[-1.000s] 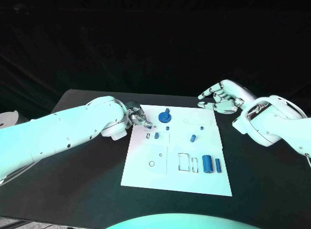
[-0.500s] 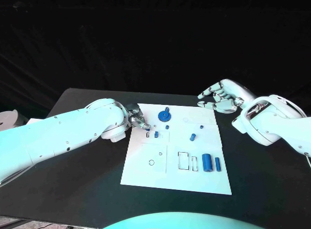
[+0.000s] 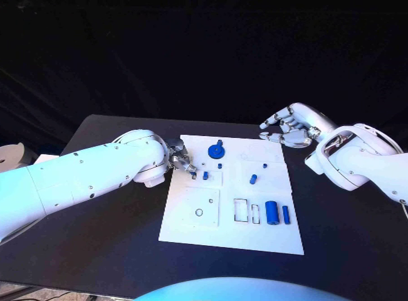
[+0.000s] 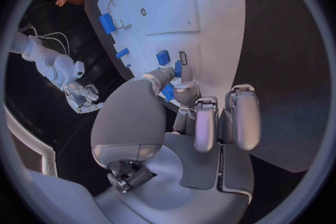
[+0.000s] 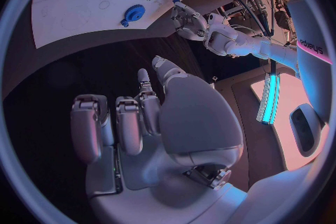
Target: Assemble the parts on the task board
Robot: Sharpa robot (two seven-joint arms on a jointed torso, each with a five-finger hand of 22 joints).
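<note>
Left hand at the task board's left edge, near its far-left corner, fingers bunched over a small blue part beside a small slot; whether pinched or merely touched, cannot tell. Compared with a second ago, edged slightly toward the board's near end, fingertips now just left of the small blue block rather than over it.

Right hand hovering off the board's far-right corner, above the black surface, fingers curled inward around nothing. Unmoved since the earlier frame.

On the board: blue gear with its knob near the far edge, unchanged. Small blue pegs just nearer than it, another short blue piece toward the middle right. Blue cylinder and a slimmer blue bar side by side by the right edge, next to two outlined slots. None of these shifted.
</note>
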